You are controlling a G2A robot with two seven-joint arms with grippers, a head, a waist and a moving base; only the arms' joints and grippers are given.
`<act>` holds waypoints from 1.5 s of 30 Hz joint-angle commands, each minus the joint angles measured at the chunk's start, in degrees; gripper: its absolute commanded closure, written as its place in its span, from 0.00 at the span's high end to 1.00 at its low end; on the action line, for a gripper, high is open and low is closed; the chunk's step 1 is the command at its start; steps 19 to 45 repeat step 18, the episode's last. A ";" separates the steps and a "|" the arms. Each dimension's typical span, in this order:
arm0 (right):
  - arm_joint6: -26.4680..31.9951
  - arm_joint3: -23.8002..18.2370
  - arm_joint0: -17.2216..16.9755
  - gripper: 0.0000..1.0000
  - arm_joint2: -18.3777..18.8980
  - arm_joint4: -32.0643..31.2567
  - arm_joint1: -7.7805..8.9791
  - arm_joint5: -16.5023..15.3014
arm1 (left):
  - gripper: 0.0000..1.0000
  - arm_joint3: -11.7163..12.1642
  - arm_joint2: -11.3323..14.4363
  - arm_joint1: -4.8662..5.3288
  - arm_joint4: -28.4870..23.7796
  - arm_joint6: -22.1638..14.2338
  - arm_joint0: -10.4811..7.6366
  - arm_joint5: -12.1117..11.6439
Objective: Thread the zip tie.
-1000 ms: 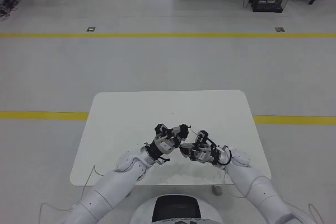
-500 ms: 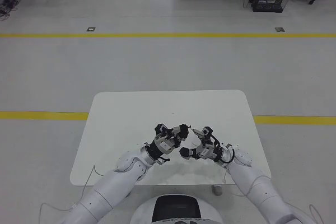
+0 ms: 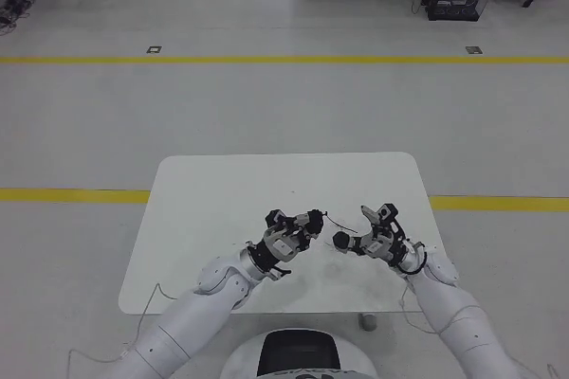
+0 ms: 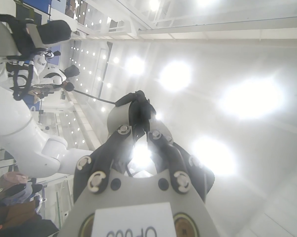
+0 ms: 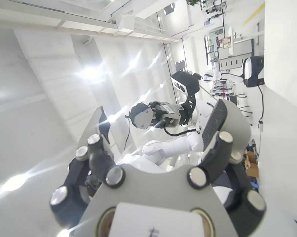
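My left gripper [image 3: 310, 222] hangs over the middle of the white table [image 3: 218, 208], shut on the black zip tie [image 3: 332, 224]. In the left wrist view the tie [image 4: 99, 99] is pinched at the tips of the left gripper [image 4: 139, 99], and a thin strand leads away from them. My right gripper [image 3: 354, 227] stands open a short way to the right of the tie's free end, with nothing between its fingers. The right wrist view shows the right gripper [image 5: 160, 107] spread wide, with the left gripper [image 5: 141, 118] farther off and the tie [image 5: 127, 131] dangling from it.
Both grippers are raised above the table's near half. The table's front edge [image 3: 266, 311] lies just below the arms. Grey floor with yellow lines [image 3: 66, 195] surrounds the table.
My right gripper has drawn back to the right, away from the left gripper, and now stands open. The left gripper has stayed almost still with the tie in it.
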 commanded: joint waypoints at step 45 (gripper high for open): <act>-3.52 -4.53 -3.55 1.00 5.31 -1.96 1.38 -0.41 | 0.00 -4.48 -1.29 0.27 -0.69 0.54 1.70 1.59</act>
